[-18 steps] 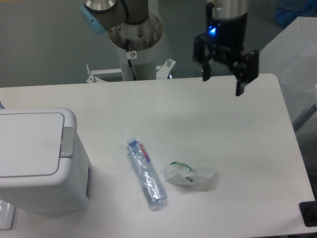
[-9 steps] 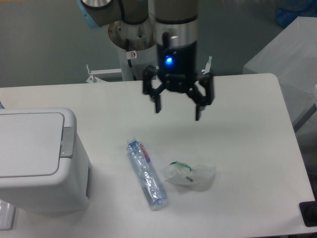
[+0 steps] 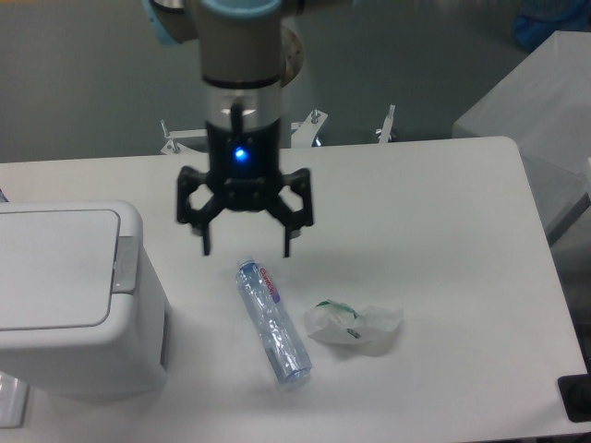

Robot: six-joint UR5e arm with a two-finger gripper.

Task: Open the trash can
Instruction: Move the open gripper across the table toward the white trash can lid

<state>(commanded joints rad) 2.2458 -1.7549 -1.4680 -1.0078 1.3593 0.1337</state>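
The trash can is a big white boxy bin at the left edge of the table, its flat lid down and a grey latch strip on its right side. My gripper hangs open above the table, just right of the bin and a little above the top end of the bottle. Its two black fingers are spread wide with nothing between them, and a blue light glows on its body.
A clear plastic bottle lies on the table right of the bin, pointing toward the back. A crumpled white wrapper lies to its right. The robot base stands at the table's far edge.
The gripper has swept from the far right of the table leftward to a spot near the bin. It stayed open, and nothing on the table moved.
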